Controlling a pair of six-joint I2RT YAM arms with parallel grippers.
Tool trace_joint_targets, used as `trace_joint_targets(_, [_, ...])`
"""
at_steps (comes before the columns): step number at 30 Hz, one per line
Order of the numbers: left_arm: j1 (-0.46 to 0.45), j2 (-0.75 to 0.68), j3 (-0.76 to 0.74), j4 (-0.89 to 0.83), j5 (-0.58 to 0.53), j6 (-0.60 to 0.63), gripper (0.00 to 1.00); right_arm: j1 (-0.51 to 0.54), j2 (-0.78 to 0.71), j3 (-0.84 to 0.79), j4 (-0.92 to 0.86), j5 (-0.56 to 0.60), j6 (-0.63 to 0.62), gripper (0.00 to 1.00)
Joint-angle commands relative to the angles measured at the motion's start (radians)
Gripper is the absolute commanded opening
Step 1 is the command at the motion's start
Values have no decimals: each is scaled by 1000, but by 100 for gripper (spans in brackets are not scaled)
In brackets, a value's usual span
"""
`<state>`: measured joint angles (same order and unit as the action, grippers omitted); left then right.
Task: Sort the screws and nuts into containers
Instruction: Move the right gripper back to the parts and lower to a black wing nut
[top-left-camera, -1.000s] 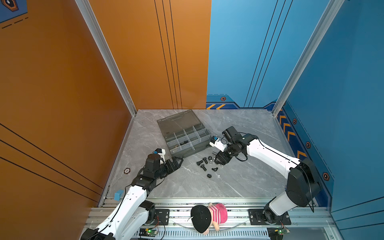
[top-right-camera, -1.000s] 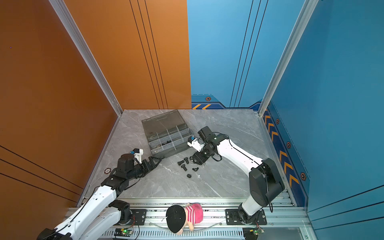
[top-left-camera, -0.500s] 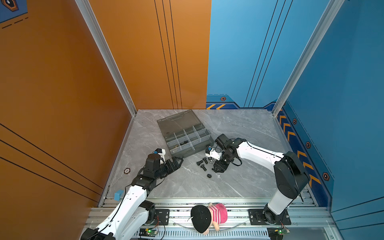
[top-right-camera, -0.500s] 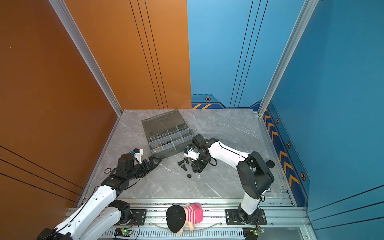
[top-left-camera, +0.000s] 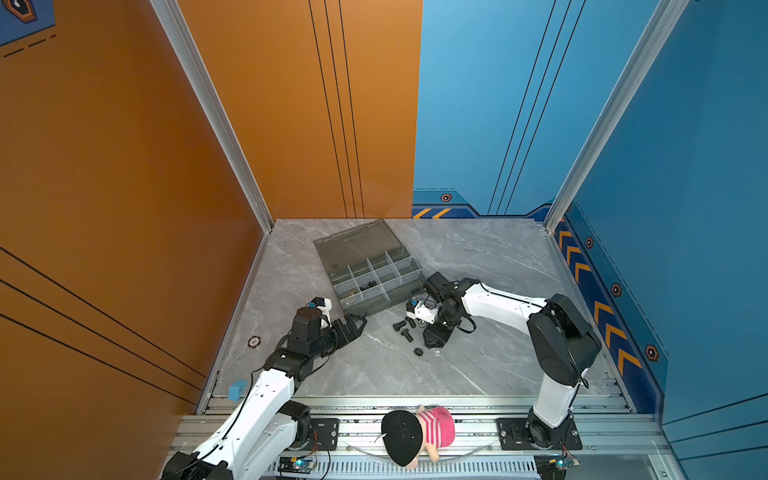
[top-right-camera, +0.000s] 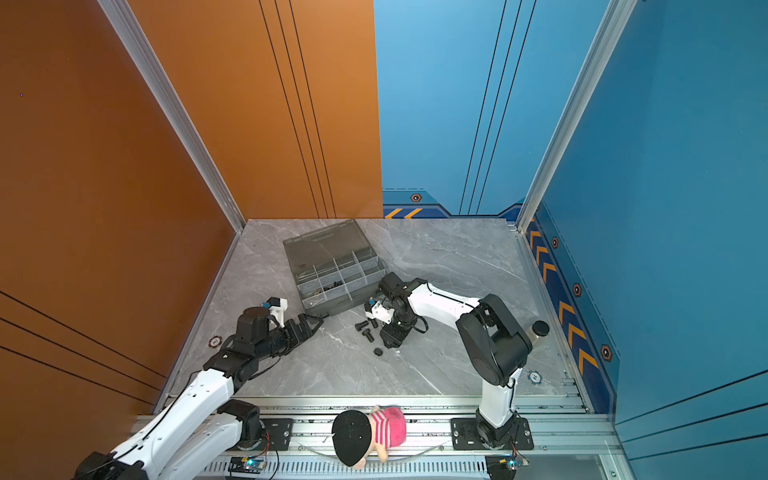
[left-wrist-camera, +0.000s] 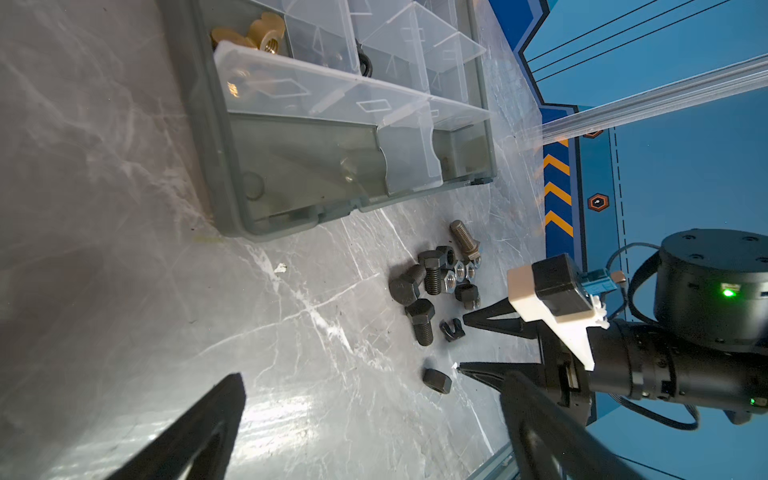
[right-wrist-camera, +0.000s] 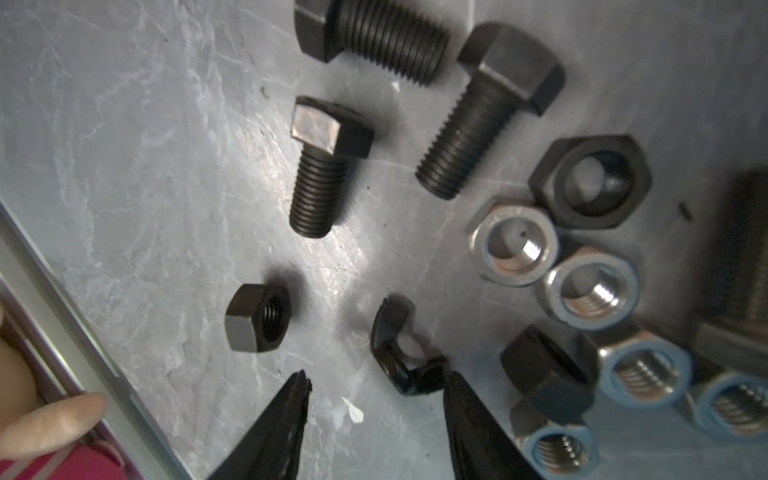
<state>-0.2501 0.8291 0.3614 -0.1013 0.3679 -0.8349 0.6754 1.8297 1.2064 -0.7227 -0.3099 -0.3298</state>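
Grey marble tabletop (top-left-camera: 478, 257) carries loose screws (right-wrist-camera: 320, 174) and nuts (right-wrist-camera: 513, 245) just beside the containers (top-left-camera: 376, 270), where 2 brass wing nuts (left-wrist-camera: 266, 33) lie in 1 cell. My right hand (left-wrist-camera: 460, 343) is spread, its fingers just short of a black wing nut (right-wrist-camera: 399, 353). My left hand (top-left-camera: 353, 326) hovers nearby, spread wide and holding nothing.

Both top views sit high above me, side by side, looking down and forward over the whole table (top-left-camera: 478, 257), sharing nearly everything. My left wrist camera looks low across the table at the case (left-wrist-camera: 216, 166), the loose bolts (left-wrist-camera: 420, 318) and my right gripper (left-wrist-camera: 460, 344). My right wrist camera hangs very close over those same bolts, facing almost straight down.
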Motion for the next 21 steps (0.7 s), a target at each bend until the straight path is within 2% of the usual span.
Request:
trace_joint_targets(1, [-9,2,29,-14,-2,21,98,5,31,43,-14,14,-29,55])
trace_joint_targets(16, [-9,13,37,-20,-4,23,98,5,51,35,-30,20,-29,51])
trace_joint_targets(21, [-8,11,35,-22,-1,24,98,6,55,29,-36,9,-23,46])
